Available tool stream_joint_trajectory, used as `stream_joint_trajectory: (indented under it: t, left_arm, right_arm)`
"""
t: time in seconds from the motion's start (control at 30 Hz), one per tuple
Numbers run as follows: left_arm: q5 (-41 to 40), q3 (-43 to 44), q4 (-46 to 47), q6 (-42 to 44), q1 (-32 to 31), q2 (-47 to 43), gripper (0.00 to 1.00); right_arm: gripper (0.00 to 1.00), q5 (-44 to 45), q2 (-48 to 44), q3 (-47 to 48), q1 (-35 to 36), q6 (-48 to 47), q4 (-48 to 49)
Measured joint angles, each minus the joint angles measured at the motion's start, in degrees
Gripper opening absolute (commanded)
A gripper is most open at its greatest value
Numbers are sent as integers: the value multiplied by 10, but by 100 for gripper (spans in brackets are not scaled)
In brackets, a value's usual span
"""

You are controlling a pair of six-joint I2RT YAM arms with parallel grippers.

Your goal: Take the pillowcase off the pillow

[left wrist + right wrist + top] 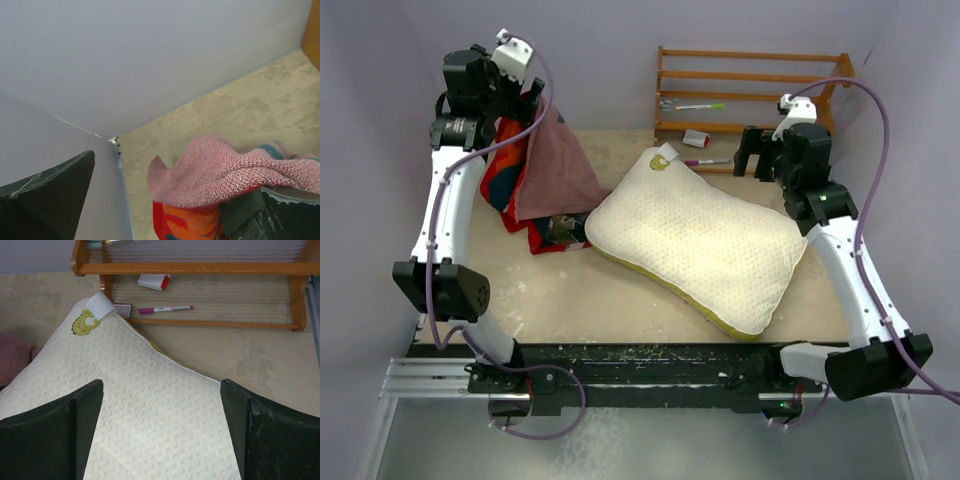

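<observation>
Now | left tool [533, 100] spread, red cartoon-print fabric pillowcase [550, 165] draped over one finger, hoisted far-left to hang off plump cream quilted pillow [705, 240] | right tool [161, 386] released above pillow, probably guarding it | pillow bare on counter [580, 290]

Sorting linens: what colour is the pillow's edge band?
Yellow; the pillow edge band shows best in the top external view.

pillow [695, 240] 1 | pillowcase [552, 170] 1 | rack [750, 55] 1 | pens [708, 161] 2
</observation>
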Motion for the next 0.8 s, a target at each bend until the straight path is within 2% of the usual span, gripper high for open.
stream_joint_trajectory:
  t: [0.13, 0.27, 0.43, 0.57, 0.67, 0.8]
  left_arm:
    - [14, 28, -64, 1, 0, 27, 100]
    - [47, 29, -144, 3, 0, 17, 100]
    - [101, -116, -255, 78, -2, -72, 99]
    - [58, -252, -340, 169, -9, -107, 99]
    - [3, -304, -370, 228, -9, -108, 100]
    - [-30, -312, -376, 268, -1, -143, 100]
  right_arm:
    - [100, 14, -3, -12, 20, -1, 19]
    - [100, 18, -48, -88, 21, 8, 60]
    - [100, 45, -138, -184, 22, 22, 79]
    - [100, 63, -187, -211, 22, 28, 79]
    - [100, 69, -201, -213, 22, 34, 72]
    - [100, 89, -208, -215, 22, 48, 60]
